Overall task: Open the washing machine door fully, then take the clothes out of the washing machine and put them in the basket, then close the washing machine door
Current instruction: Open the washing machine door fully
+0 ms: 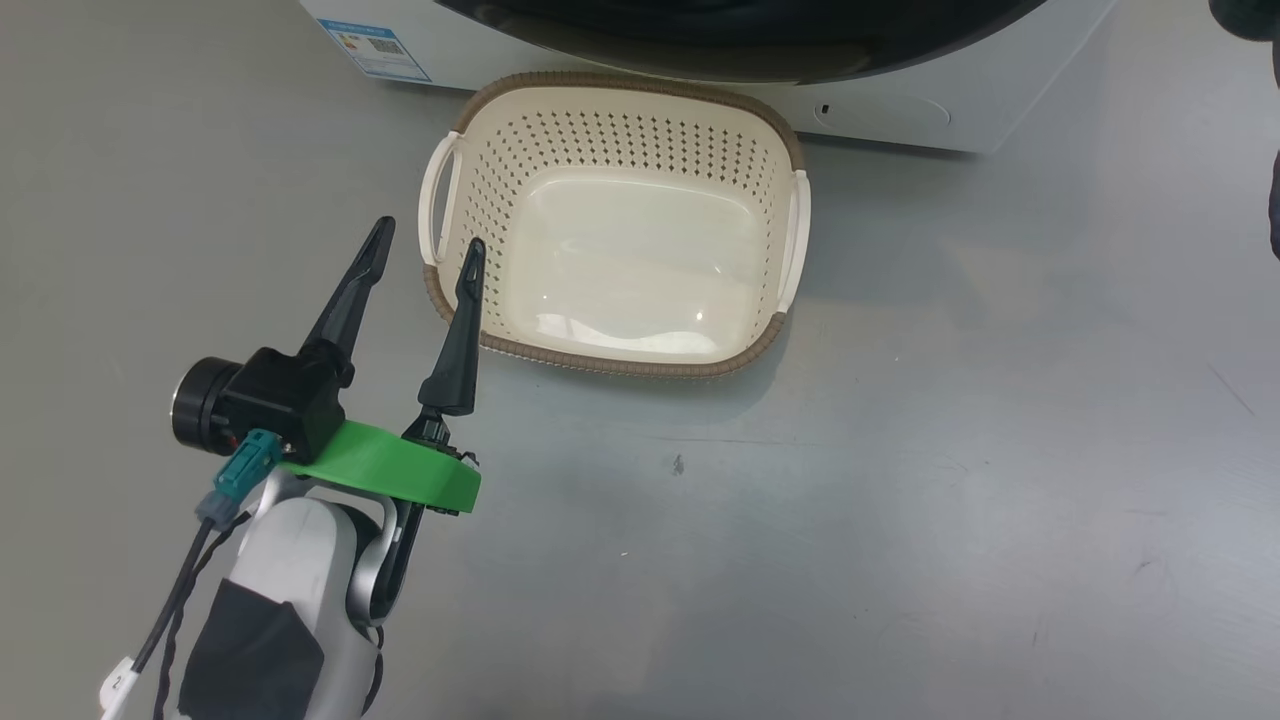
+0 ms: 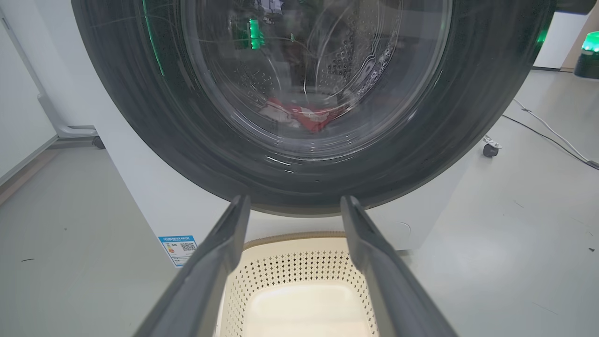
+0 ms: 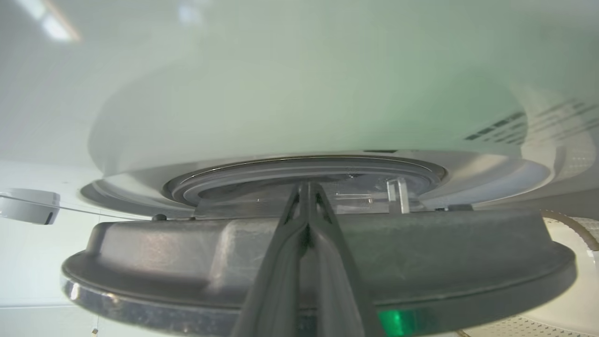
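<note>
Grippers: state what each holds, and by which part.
Nothing is held. The left gripper is open, empty; the right gripper is shut on nothing, reaching across the washing machine door.

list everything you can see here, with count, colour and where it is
big white front-loading washing machine: 1, white, behind the basket
round glass door with glossy black rim: 1, black and clear, machine's front
soft red-and-white clothes: 1 heap, red, white, inside the machine
cream perforated plastic basket: 1, cream, brown rim, empty, floor before the machine
small blue label: 1, blue, machine's lower front
grey floor: 1, grey, under everything
left claw: 1, dark, open, by the basket's left side
right claw: 1, dark, shut, at the door's edge
</note>
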